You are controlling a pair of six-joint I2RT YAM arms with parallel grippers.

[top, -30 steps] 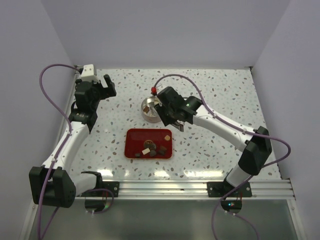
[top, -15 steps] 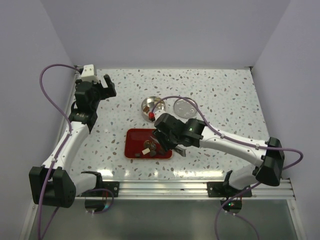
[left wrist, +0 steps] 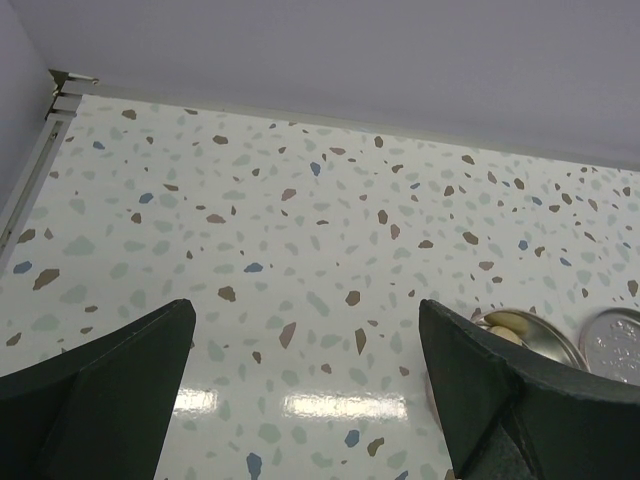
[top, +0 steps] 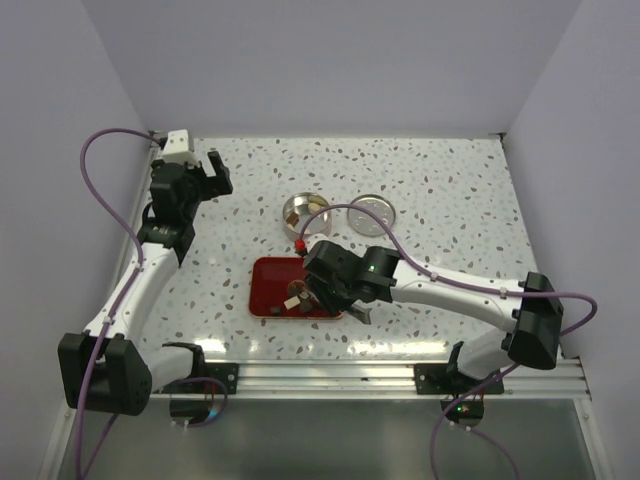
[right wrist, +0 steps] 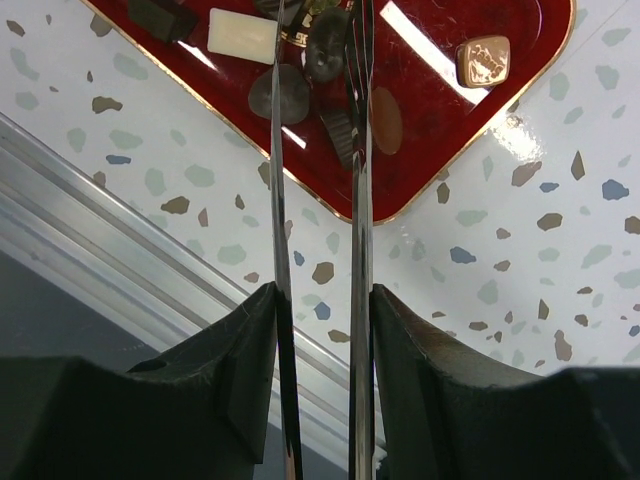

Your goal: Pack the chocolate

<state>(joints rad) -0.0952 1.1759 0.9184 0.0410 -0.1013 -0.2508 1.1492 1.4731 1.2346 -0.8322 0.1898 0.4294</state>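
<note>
Several chocolate pieces (top: 298,300) lie on the flat red tray (top: 268,274). In the right wrist view they show as a cream block (right wrist: 243,35), a light brown piece (right wrist: 483,60) and dark pieces (right wrist: 285,95) on the tray (right wrist: 430,110). My right gripper (top: 335,292) (right wrist: 322,298) is shut on the long metal tweezers (right wrist: 360,150), whose legs stand apart over the dark pieces, with one dark piece (right wrist: 328,40) between them. The tips run off the frame's top. My left gripper (top: 215,170) (left wrist: 305,325) is open and empty at the far left. The round tin (top: 306,211) (left wrist: 520,325) holds cream pieces.
The tin's round lid (top: 373,214) (left wrist: 615,340) lies flat to the right of the tin. An aluminium rail (top: 330,375) (right wrist: 150,270) runs along the table's near edge, close to the tray. Walls close in the table at left, back and right.
My right arm has swung from the tin toward the near edge and now holds the tweezers over the red tray. The lid is now uncovered. The left arm has not moved.
</note>
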